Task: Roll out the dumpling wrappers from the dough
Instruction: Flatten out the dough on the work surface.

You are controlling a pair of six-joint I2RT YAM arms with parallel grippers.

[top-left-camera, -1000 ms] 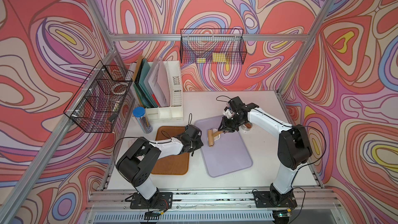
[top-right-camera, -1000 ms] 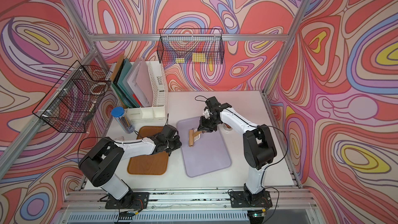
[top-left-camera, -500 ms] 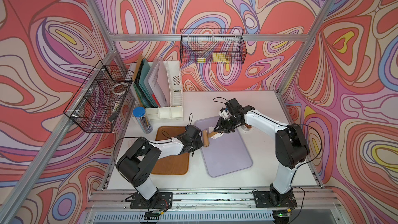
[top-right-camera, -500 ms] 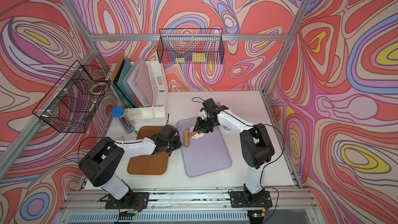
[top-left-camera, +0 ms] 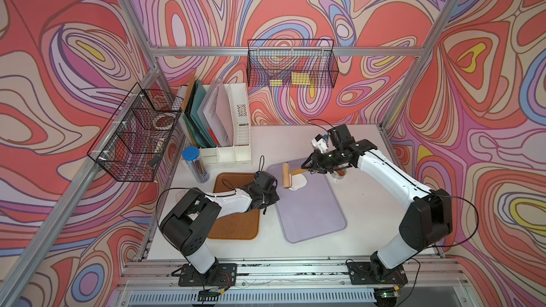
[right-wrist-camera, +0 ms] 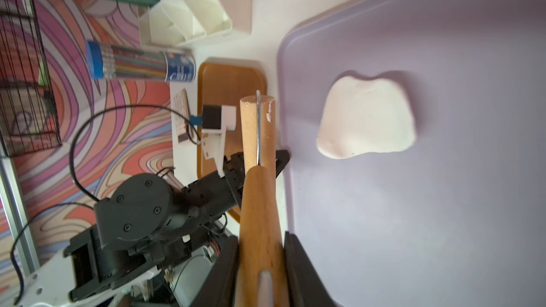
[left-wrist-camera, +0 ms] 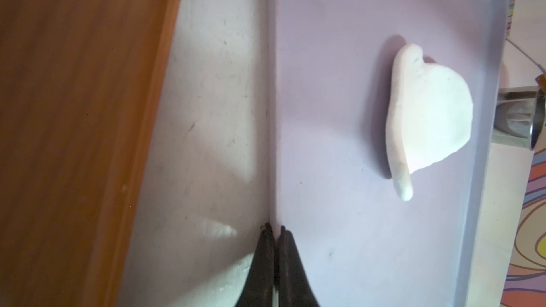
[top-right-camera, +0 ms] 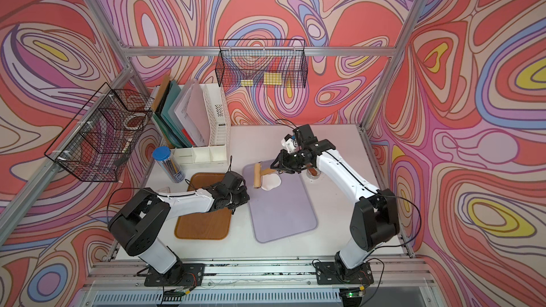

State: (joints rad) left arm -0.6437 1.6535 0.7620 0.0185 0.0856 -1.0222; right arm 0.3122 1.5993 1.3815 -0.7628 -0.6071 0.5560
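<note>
Right fingers (right-wrist-camera: 304,273): closed on the handle of the roller (right-wrist-camera: 258,202), one finger on each side of the wood. The drum hangs over the far end of the mat (top-left-camera: 310,211), close to the edge on the tray side. Cannot tell whether the drum touches the mat.

Left fingers (left-wrist-camera: 291,267): pressed shut tip to tip, with nothing seen between them. The tips sit at the mat's edge on the tray side.

Dough (left-wrist-camera: 428,113): a flattened, irregular white sheet with one thick ridge along a side. It lies on the mat's far end. In both top views it is just beside the drum, on the side away from the tray.

Tray (top-left-camera: 236,225): brown, on the counter (top-left-camera: 369,225) beside the mat. The left arm reaches across it.

Cup (top-left-camera: 336,175): steel, on the counter just off the mat's far corner, partly under the right arm.
</note>
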